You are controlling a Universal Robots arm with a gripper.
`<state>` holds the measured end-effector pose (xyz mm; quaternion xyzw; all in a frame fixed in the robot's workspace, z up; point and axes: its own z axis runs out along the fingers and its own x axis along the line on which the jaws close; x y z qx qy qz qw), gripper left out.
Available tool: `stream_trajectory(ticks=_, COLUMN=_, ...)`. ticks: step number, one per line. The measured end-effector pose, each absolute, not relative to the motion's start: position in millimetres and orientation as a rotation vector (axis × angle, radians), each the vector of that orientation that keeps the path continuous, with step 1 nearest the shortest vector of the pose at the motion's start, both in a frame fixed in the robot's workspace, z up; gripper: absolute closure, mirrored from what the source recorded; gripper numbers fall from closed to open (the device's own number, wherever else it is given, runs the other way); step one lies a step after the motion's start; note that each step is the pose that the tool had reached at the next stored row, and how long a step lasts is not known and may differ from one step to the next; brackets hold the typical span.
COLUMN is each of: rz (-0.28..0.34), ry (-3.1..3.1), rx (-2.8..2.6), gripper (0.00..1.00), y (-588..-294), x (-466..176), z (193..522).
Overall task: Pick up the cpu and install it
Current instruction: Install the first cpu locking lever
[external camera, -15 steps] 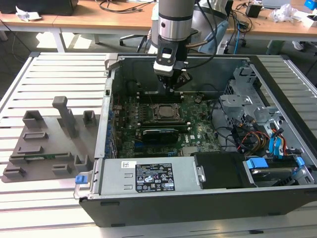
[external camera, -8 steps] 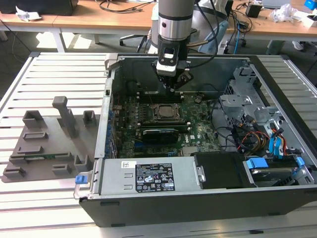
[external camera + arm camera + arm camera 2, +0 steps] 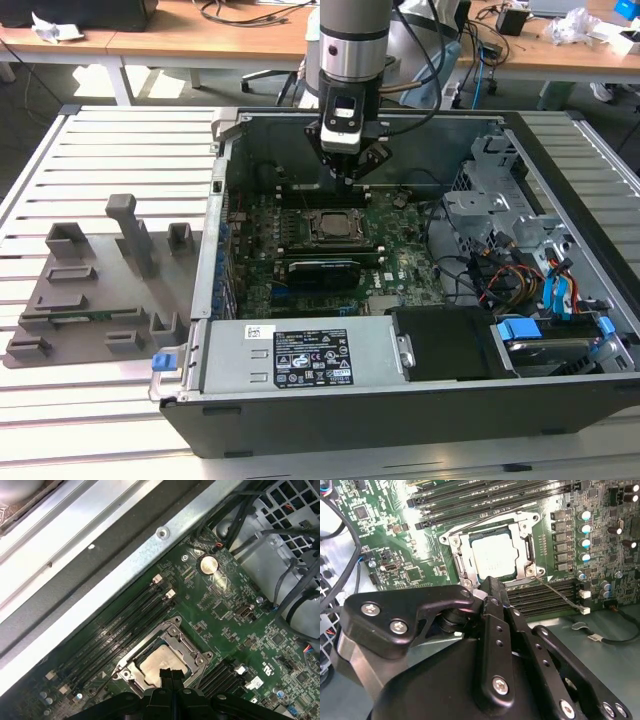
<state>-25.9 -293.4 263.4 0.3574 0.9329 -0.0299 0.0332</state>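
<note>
1. One arm (image 3: 352,40) comes down into the open case (image 3: 400,400), which lies on its side on a slatted table (image 3: 110,150).
2. Gripper (image 3: 347,172) hangs over the far edge of the motherboard (image 3: 400,250), just above and behind the socket (image 3: 335,226) in the exterior view.
3. Fingers (image 3: 492,592) are pressed together, nothing between them; in both wrist views they meet at a narrow tip.
4. Cpu (image 3: 492,555) sits flat in the socket (image 3: 492,550), silvery top facing up, inside the metal frame.
5. In the second wrist view the fingertip ends right at the frame's edge, just beside the cpu; cannot tell if it touches the frame.
6. In the first wrist view the cpu (image 3: 160,662) lies directly past the gripper (image 3: 171,674), the tip overlapping the chip's near edge.
7. Gripper is not holding the cpu; the chip rests in its seat, apart from the fingers.
8. Load lever (image 3: 560,592) is a thin wire running off the frame's corner beside the memory slots (image 3: 545,597).
9. Long black card (image 3: 320,270) lies on the board just on the near side of the socket in the exterior view.
10. Power supply (image 3: 300,355) with a white label fills the case's near side; drive bay with blue tabs (image 3: 520,328) is at the exterior view's right.
11. Grey fixture tray (image 3: 90,290) with raised blocks sits on the table at the exterior view's left, close beside the case.
12. Coin battery (image 3: 209,565) is on the board near the case wall in the first wrist view.
</note>
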Motion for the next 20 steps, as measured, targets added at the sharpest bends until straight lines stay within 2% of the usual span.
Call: stream_trajectory(ticks=20, rz=-0.083, ry=2.948, rx=0.856, gripper=0.89, y=-293.4, x=-25.9, z=265.4)
